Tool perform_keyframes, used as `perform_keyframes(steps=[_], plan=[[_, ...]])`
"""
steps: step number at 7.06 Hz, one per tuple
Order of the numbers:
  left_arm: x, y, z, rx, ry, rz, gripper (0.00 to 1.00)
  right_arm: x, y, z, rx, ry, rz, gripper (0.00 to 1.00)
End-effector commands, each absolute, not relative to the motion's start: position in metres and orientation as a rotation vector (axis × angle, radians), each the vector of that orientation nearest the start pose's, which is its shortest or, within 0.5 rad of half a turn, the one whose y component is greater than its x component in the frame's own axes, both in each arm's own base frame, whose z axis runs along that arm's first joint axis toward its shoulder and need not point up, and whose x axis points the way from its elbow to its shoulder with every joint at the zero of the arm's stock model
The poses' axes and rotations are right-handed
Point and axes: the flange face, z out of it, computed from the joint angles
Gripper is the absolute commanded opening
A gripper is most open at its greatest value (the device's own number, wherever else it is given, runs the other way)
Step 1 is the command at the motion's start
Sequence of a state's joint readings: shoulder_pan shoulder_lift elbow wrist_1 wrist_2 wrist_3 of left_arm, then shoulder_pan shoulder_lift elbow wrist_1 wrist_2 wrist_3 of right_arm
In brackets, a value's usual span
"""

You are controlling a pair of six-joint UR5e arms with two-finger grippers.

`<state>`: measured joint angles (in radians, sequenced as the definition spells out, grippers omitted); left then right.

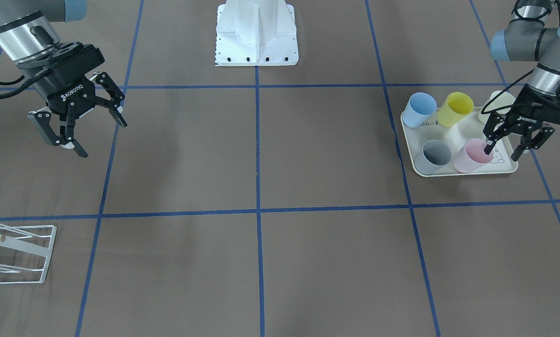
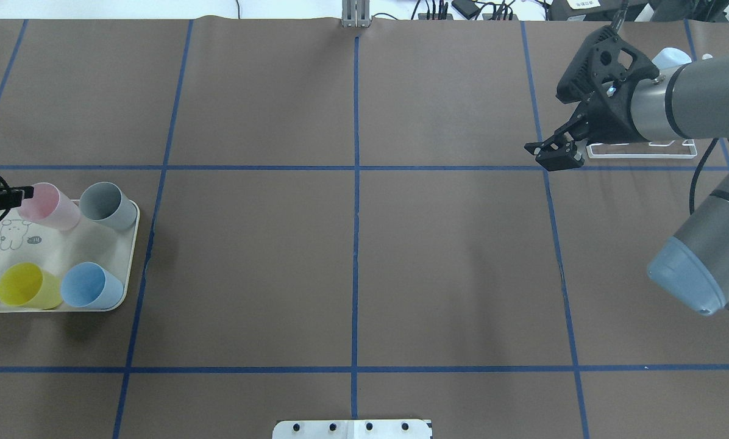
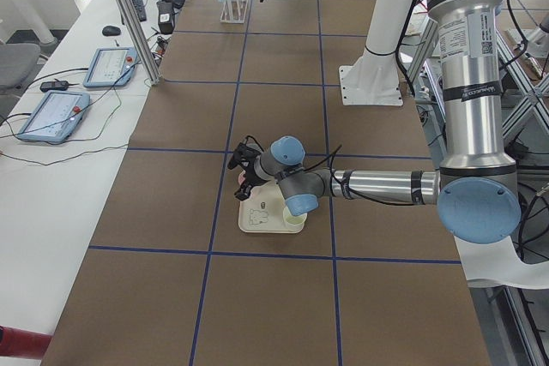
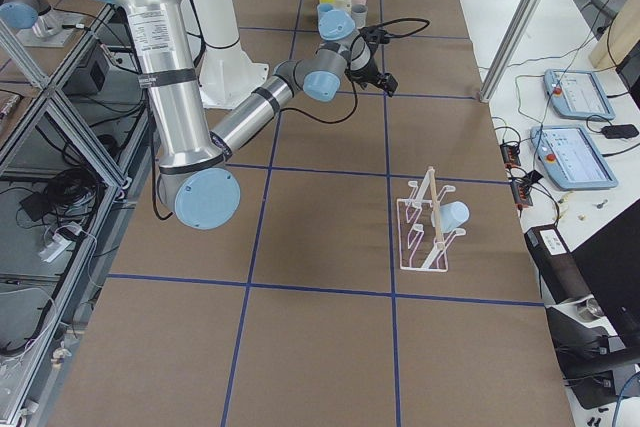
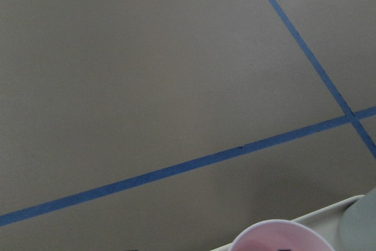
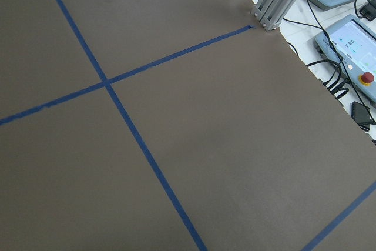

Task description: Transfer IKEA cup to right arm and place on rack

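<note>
The pink translucent plastic cup (image 1: pixel 467 159) is standing on the cream rabbit-print tray (image 1: pixel 462 173). Your left tool (image 1: pixel 501 153), spread wide, is straddling its rim, probably for pickup. A grey cup (image 1: pixel 432 157) is crowding beside it. Your right tool (image 1: pixel 101 137) is hovering wide and empty, well apart from the white wire-frame rack (image 1: pixel 22 255).

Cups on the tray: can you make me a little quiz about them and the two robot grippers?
1. Pick one: which cup is the left gripper at? A) the yellow cup B) the pink cup C) the blue cup
2. True or false: the right gripper holds a cup.
3. Count: how many cups are on the tray?
Key: 1. B. 2. False, it is open and empty. 3. Five.
</note>
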<state>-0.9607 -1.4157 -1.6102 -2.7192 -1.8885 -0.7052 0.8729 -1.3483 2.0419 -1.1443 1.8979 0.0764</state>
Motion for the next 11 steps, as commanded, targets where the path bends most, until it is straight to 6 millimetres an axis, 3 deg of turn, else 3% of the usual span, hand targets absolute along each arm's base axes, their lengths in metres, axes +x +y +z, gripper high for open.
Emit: perform_keyframes(steps=[1, 4, 5, 8, 9, 10, 11], plan=[[0.186, -0.429, 0.591, 0.625, 0.859, 0.094, 0.31, -0.259, -0.467, 0.279, 0.938, -0.703, -0.733, 0.99], [0.186, -0.429, 0.591, 0.624, 0.86, 0.095, 0.15, -0.26, -0.468, 0.28, 0.935, -0.702, -0.733, 0.99], [0.185, -0.429, 0.591, 0.626, 0.86, 0.096, 0.0, -0.26, -0.468, 0.28, 0.935, -0.702, -0.733, 0.99], [0.178, -0.431, 0.572, 0.67, 0.867, 0.146, 0.0, -0.263, -0.467, 0.279, 0.936, -0.706, -0.739, 0.99], [0.144, -0.44, 0.564, 0.7, 0.869, 0.156, 0.0, -0.266, -0.465, 0.279, 0.935, -0.709, -0.745, 0.99], [0.104, -0.445, 0.545, 0.71, 0.919, 0.134, 0.0, -0.275, -0.461, 0.276, 0.939, -0.721, -0.76, 0.99], [0.081, -0.445, 0.504, 0.683, 0.959, 0.113, 0.0, -0.289, -0.459, 0.269, 0.955, -0.741, -0.781, 0.99]])
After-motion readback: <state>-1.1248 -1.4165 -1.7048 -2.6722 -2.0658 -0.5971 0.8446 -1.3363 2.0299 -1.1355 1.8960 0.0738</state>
